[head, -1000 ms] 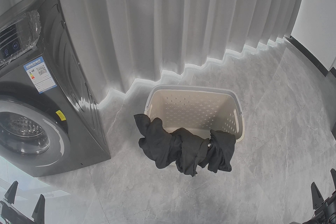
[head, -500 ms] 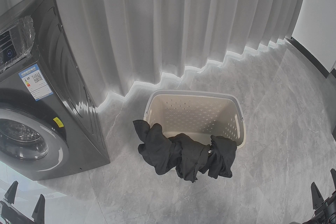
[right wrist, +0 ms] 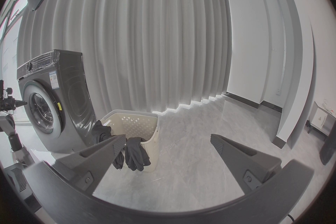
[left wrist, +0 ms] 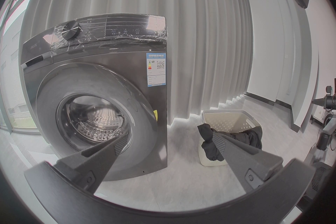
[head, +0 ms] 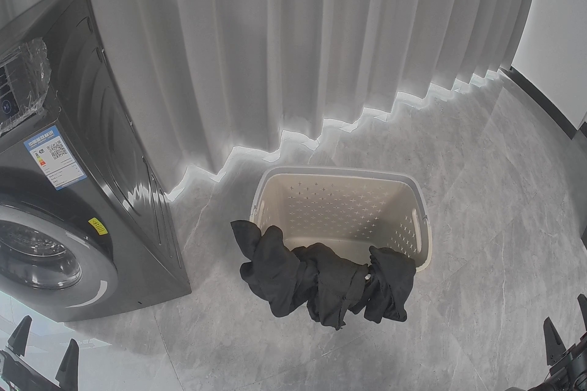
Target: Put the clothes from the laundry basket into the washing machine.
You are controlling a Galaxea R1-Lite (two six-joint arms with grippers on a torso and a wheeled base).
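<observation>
The left gripper [left wrist: 169,140] hangs low at the near left, its two dark fingers spread wide with nothing between them, just in front of the washing machine [head: 92,178]. The right gripper [right wrist: 168,140] sits at the near right over bare floor [head: 489,227], fingers likewise wide apart and empty, well clear of the basket.

Between the two arms and farther out, the laundry basket [head: 342,172] stands upright on the grey tiles, a pale plastic tub with small cross-shaped holes in its walls. The clothes [head: 324,282], a dark bundle, are draped over its near rim, partly inside and mostly hanging down the outside, with one end flopping past the near left corner.

The washing machine stands to the left of the basket, apart from it. It is dark grey, with its steel drum [left wrist: 91,119] showing in the round front and clear film over the control panel [left wrist: 108,30]. A long grey pleated curtain [head: 293,32] runs behind both, reaching the floor.
</observation>
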